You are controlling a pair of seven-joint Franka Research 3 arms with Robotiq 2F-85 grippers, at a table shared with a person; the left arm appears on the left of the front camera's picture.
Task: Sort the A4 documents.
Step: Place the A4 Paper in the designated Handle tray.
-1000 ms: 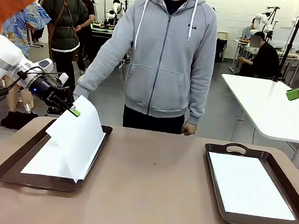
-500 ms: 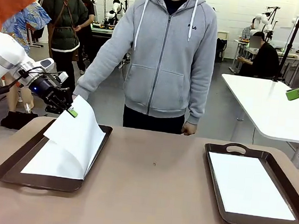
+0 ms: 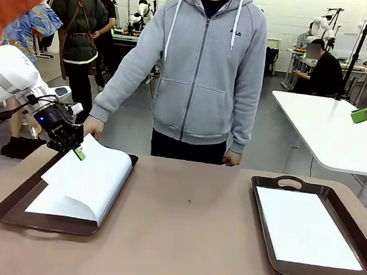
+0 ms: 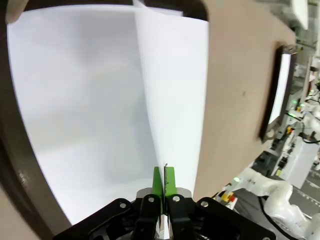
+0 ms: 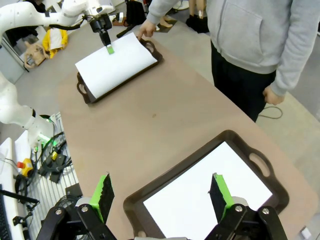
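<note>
My left gripper (image 3: 77, 153) is shut on the far corner of a white A4 sheet (image 3: 90, 177). The sheet curls low over another sheet (image 3: 48, 203) lying in the left dark brown tray (image 3: 6, 209). In the left wrist view the green pads (image 4: 170, 181) pinch the sheet's edge (image 4: 172, 100) above the lower sheet (image 4: 75, 100). My right gripper (image 5: 161, 192) is open, high over the right tray (image 5: 235, 145), which holds a flat sheet (image 5: 200, 190). One of its green pads (image 3: 363, 116) shows at the upper right in the front view.
A person in a grey hoodie stands at the far side, one hand (image 3: 93, 127) at the left tray's far end. The right tray (image 3: 283, 184) lies at the table's right. The brown tabletop (image 3: 187, 230) lies bare between the trays.
My left gripper has moved down and to the left with the sheet, which now curls low over the tray instead of hanging upright. The right gripper has not moved.
</note>
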